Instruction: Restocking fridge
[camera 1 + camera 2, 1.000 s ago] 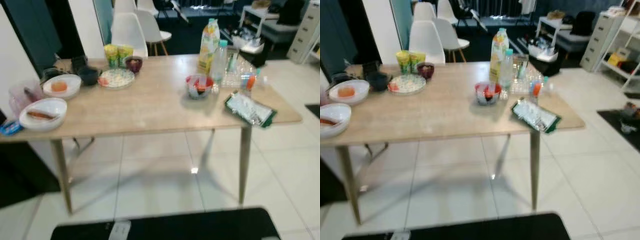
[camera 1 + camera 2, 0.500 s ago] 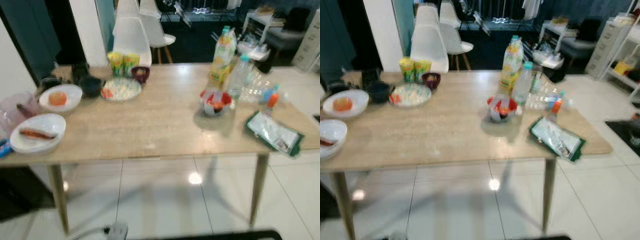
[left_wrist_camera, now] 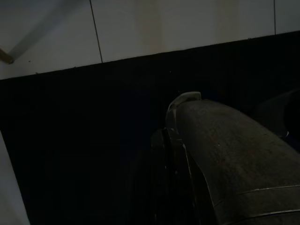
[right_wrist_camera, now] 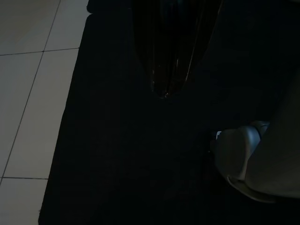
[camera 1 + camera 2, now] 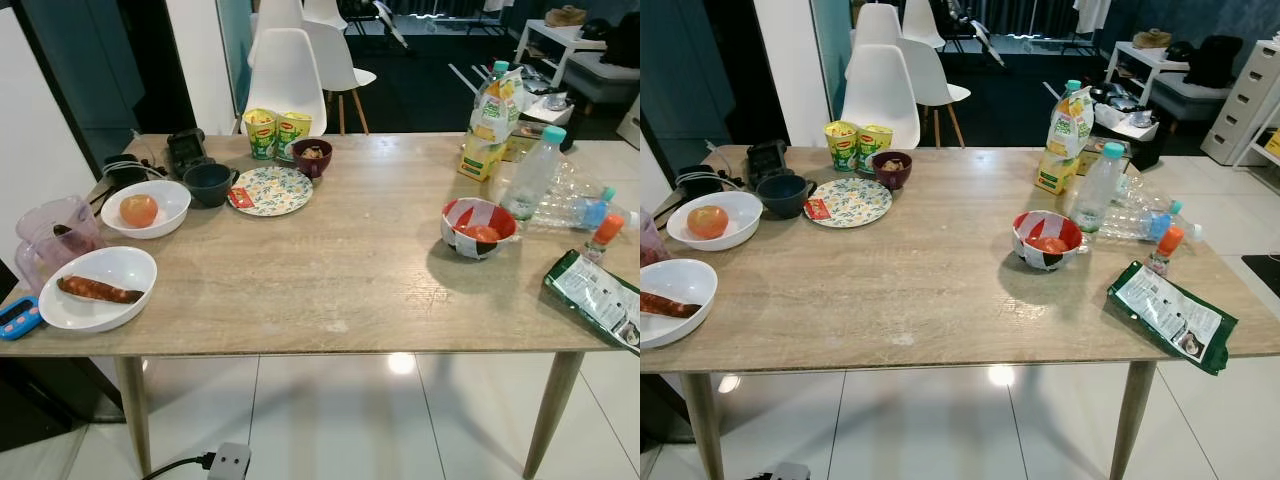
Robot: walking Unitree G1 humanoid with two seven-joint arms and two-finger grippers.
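Note:
A wooden table (image 5: 330,290) stands in front of me, laid with food. At its right are a juice carton (image 5: 488,125), a water bottle (image 5: 530,172), a red-and-white bowl (image 5: 479,226) of tomatoes, a small orange-capped bottle (image 5: 602,235) and a green packet (image 5: 600,298). On the left sit a white bowl with a sausage (image 5: 97,288), a white bowl with a round fruit (image 5: 146,207), a dark cup (image 5: 210,184), a patterned plate (image 5: 270,190) and two noodle cups (image 5: 277,133). My right gripper (image 4: 164,91) hangs shut over a black mat. The left gripper (image 3: 164,154) hangs idle in the dark.
White chairs (image 5: 285,70) stand behind the table. A pink jug (image 5: 50,235) and a blue object (image 5: 18,318) sit at the table's left edge. A power strip (image 5: 228,462) lies on the white tiled floor under the front edge. Shelves and drawers (image 5: 1250,95) are far right.
The camera has moved closer to the table and tilted up, so the table looks larger and sharper. The black mat has dropped out of the eye views. Nothing on the table has moved.

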